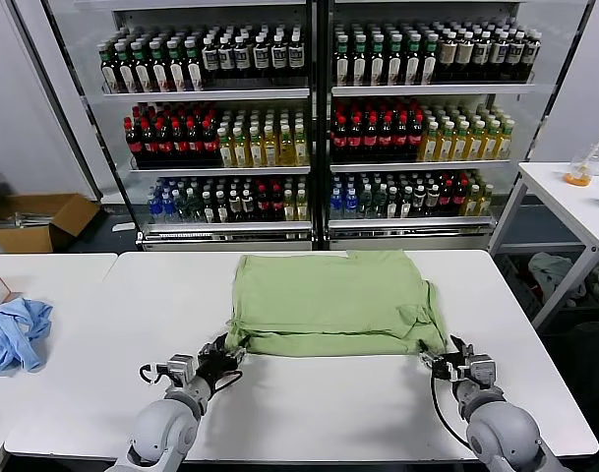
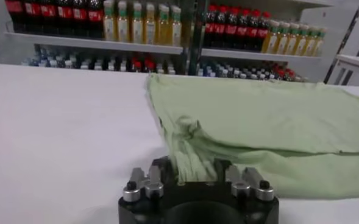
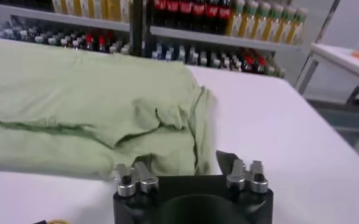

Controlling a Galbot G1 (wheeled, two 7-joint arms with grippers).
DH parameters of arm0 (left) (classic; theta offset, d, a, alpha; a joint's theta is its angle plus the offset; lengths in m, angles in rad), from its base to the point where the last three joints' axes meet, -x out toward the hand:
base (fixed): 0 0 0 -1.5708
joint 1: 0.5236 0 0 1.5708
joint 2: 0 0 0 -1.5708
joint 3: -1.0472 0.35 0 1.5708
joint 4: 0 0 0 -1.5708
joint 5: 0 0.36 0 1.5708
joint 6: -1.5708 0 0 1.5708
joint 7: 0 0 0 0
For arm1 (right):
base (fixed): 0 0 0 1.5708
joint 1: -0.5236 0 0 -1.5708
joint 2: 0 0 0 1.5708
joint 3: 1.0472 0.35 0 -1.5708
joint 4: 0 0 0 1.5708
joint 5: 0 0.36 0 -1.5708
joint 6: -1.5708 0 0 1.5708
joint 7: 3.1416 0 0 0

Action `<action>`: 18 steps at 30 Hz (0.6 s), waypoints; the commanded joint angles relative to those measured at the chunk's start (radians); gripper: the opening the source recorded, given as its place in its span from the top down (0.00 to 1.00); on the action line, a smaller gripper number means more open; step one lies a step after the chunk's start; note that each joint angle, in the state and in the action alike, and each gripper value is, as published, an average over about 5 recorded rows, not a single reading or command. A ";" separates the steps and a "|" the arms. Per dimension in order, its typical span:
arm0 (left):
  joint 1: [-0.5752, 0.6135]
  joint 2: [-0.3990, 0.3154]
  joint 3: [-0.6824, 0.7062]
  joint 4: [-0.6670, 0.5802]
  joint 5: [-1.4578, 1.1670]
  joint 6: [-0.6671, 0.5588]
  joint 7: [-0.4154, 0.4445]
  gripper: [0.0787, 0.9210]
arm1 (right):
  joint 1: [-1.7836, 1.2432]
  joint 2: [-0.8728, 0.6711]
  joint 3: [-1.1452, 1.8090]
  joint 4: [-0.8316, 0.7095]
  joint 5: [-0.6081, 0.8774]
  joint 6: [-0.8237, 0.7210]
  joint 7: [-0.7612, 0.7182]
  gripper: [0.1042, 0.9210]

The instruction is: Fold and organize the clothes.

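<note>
Found the shirt lying flat in the middle of the white table, doubled into a rough rectangle with its near edge toward the robot. Placed the left gripper at the near left corner and the right gripper at the near right corner, both low on the tabletop. Saw, from the left wrist, a bunched tail of green cloth running straight down between the jaws, so read that claw as still closing on the corner. Could tell from the right wrist and the head view that the right gripper was still open and not yet holding its corner, though cloth draped over one side. Judged the step as taking both near corners for another fold. Reckoned the next move called for a sure hold on both corners, then an even lift and carry toward the far edge, kept level so the layers underneath would not drag or skew. Could not make out collar, buttons or chest print, all tucked inside or face down. Noted a light blue garment well apart on the neighbouring table at the left, partly cut off.
</note>
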State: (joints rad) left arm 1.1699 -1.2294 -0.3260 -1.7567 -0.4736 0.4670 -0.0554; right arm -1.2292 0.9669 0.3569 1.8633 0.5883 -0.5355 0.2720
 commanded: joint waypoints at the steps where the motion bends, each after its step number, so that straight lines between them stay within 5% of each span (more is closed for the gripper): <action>1: -0.007 -0.001 0.003 0.021 -0.010 0.002 0.002 0.65 | 0.003 0.004 -0.005 -0.018 0.037 -0.025 0.005 0.54; 11: 0.027 0.016 -0.013 -0.023 -0.082 0.008 0.034 0.96 | -0.011 -0.016 -0.007 0.008 0.046 -0.027 -0.014 0.89; 18: 0.135 0.023 -0.047 -0.110 -0.113 0.019 0.039 0.98 | -0.111 -0.054 0.039 0.094 0.033 -0.026 -0.018 0.98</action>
State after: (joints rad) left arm 1.2409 -1.2047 -0.3635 -1.8155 -0.5616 0.4857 -0.0196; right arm -1.3170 0.9144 0.3933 1.9394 0.6083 -0.5590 0.2534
